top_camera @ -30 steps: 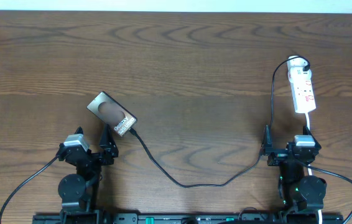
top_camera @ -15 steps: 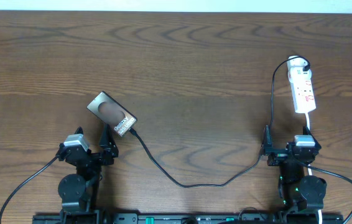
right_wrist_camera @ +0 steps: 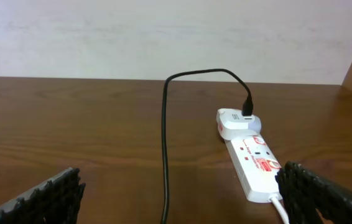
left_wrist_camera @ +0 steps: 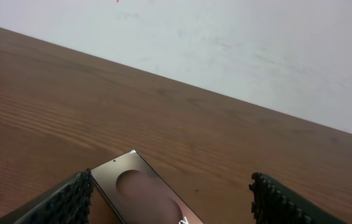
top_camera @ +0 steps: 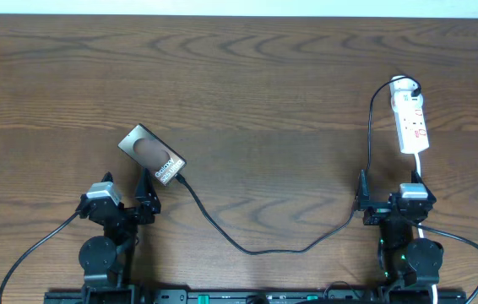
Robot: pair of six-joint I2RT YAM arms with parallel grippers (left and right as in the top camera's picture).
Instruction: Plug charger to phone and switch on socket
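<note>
The phone (top_camera: 151, 154) lies flat and slanted on the table, a bronze rectangle with white lettering. The charger (top_camera: 252, 250), a thin black cable, meets the phone's near-right end, sags toward the front edge and climbs to the white plug at the far end of the socket (top_camera: 413, 122). My left gripper (top_camera: 127, 191) stands open just in front of the phone, holding nothing. The left wrist view has the phone (left_wrist_camera: 143, 191) between and beyond the open fingers (left_wrist_camera: 64, 202). My right gripper (top_camera: 388, 192) is open just short of the socket. In the right wrist view the cable (right_wrist_camera: 163, 155) runs between its fingers, with the socket (right_wrist_camera: 257, 165) at right.
The socket's white cord (top_camera: 420, 173) runs back toward the right arm's base. A white wall (right_wrist_camera: 163, 31) rises behind the table's far edge. Black arm cables (top_camera: 36, 245) trail along the front edge near both bases.
</note>
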